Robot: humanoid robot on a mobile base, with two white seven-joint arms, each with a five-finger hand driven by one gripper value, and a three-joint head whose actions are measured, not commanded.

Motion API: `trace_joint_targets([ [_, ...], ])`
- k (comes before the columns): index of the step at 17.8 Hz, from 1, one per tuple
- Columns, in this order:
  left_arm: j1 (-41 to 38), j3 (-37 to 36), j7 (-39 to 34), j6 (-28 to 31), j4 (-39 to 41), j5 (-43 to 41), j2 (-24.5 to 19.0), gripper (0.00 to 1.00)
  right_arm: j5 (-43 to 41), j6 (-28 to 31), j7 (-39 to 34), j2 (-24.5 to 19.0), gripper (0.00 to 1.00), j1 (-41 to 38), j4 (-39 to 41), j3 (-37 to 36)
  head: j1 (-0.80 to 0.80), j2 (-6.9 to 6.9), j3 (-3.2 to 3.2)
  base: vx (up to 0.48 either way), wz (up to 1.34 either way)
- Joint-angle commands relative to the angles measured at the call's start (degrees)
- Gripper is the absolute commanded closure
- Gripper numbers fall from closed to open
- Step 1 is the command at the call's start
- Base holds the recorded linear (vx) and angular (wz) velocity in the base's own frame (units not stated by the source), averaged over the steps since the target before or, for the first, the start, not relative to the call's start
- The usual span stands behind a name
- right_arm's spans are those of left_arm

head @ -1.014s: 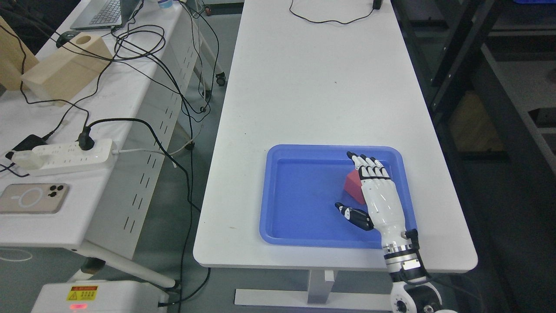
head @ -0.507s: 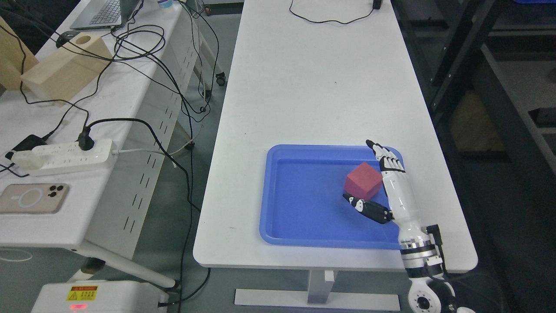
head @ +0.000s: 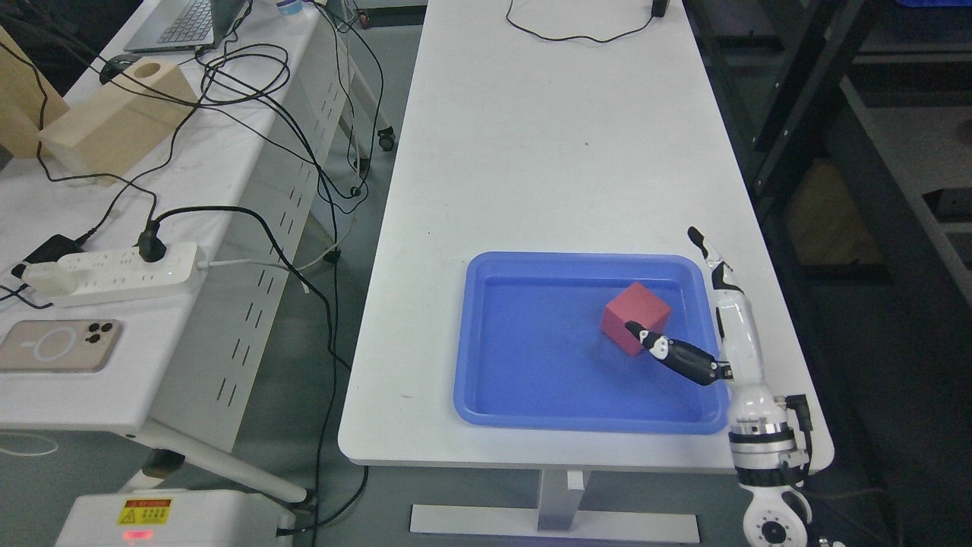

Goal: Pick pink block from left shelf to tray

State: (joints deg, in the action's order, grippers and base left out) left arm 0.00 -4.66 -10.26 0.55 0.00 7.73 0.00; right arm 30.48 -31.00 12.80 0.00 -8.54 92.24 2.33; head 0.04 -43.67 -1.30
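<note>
A pink-red block (head: 635,317) lies inside the blue tray (head: 486,380), toward the tray's right side, resting on the tray floor. My right hand (head: 695,304) is at the tray's right rim, seen edge-on, with its fingers (head: 717,266) straight and spread upward and its black thumb (head: 676,353) reaching toward the block's front corner. The hand is open and holds nothing. Its white forearm comes up from the lower right. The left arm does not show.
The tray sits at the near end of a long white table (head: 562,152). A second table at left carries a power strip (head: 110,273), a phone (head: 57,346), wooden boxes (head: 114,125) and tangled cables. Dark shelving (head: 835,114) stands to the right.
My right hand has drawn away to the right off the block, turning edge-on over the tray's right rim. The block now lies mostly uncovered in the tray.
</note>
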Motion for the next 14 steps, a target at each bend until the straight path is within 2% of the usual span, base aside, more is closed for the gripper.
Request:
trace_joint_targets([
  [1, 1.7, 0.0, 0.0, 0.0, 1.0, 0.0, -1.0, 0.00, -24.9, 0.0, -0.1, 1.0, 0.01, -0.3, 0.6, -2.8, 0.00, 0.00, 0.00, 0.000, 0.00],
  [4, 1.7, 0.0, 0.0, 0.0, 1.0, 0.0, -1.0, 0.00, -24.9, 1.3, -0.5, 1.0, 0.01, -0.5, 0.6, -2.7, 0.00, 0.00, 0.00, -0.032, 0.00],
  [6, 1.7, 0.0, 0.0, 0.0, 1.0, 0.0, -1.0, 0.00, -24.9, 5.0, -2.1, 1.0, 0.01, -0.6, 0.6, -2.7, 0.00, 0.00, 0.00, -0.067, 0.01],
  [7, 1.7, 0.0, 0.0, 0.0, 1.0, 0.0, -1.0, 0.00, -24.9, 9.9, -4.9, 1.0, 0.01, -0.5, 0.6, -2.9, 0.00, 0.00, 0.00, -0.084, 0.01],
  [9, 1.7, 0.0, 0.0, 0.0, 1.0, 0.0, -1.0, 0.00, -25.0, 14.9, -11.2, 1.0, 0.01, -0.6, 0.6, -4.3, 0.00, 0.00, 0.00, -0.116, 0.00],
  [11, 1.7, 0.0, 0.0, 0.0, 1.0, 0.0, -1.0, 0.00, -26.7, 16.3, -17.6, 1.0, 0.00, -0.6, 0.6, -6.8, 0.00, 0.00, 0.00, -0.137, 0.01],
  [14, 1.7, 0.0, 0.0, 0.0, 1.0, 0.0, -1.0, 0.00, -30.2, 17.6, -20.9, 1.6, 0.00, -0.5, 0.6, -9.6, 0.00, 0.00, 0.00, -0.130, 0.02],
])
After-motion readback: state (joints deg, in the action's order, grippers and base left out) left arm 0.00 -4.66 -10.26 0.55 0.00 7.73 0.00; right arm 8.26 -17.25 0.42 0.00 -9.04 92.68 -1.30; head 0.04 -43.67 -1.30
